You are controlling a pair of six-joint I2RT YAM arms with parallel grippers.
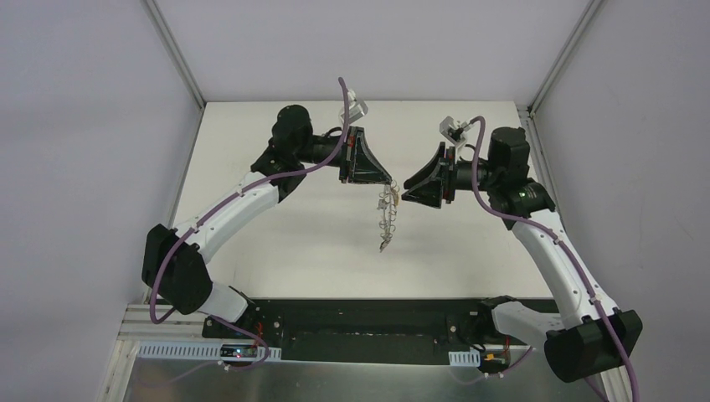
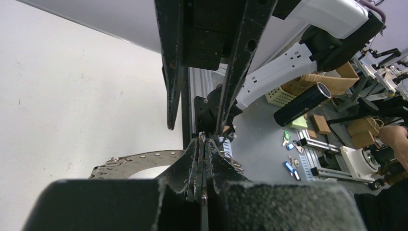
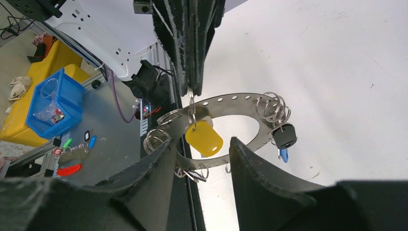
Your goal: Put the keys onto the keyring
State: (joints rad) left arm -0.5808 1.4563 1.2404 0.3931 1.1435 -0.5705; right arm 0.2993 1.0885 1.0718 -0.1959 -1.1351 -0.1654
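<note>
The white surface [image 1: 293,251] is stretching out under pale walls [image 1: 84,126], and the keyring [image 3: 235,102] is hanging in the air above its middle, not resting on it. My left fingers [image 2: 202,163] are pressed fully together, pinching the keyring at its rim near 11 o'clock in the right wrist view, so the whole weight is dangling from that one narrow grip. My right fingers [image 1: 409,189] are standing about half apart and gripping nothing, with the ring's lower arc and the yellow key [image 3: 204,138] sitting in the gap between them. The black key [image 3: 285,134] and the blue key [image 3: 283,155] are hanging at the ring's 3 o'clock.

I am judging the pinch to be the weak point. If my right fingers are pushing on the ring while closing, it could be twisting out of my left fingers and dropping to the surface. Closing on the flat band instead of the key head would be tugging everything sideways. The wire loops are crowding one another, so a key could be snagging on the wrong one. Whether the yellow key is fully threaded I cannot tell.
</note>
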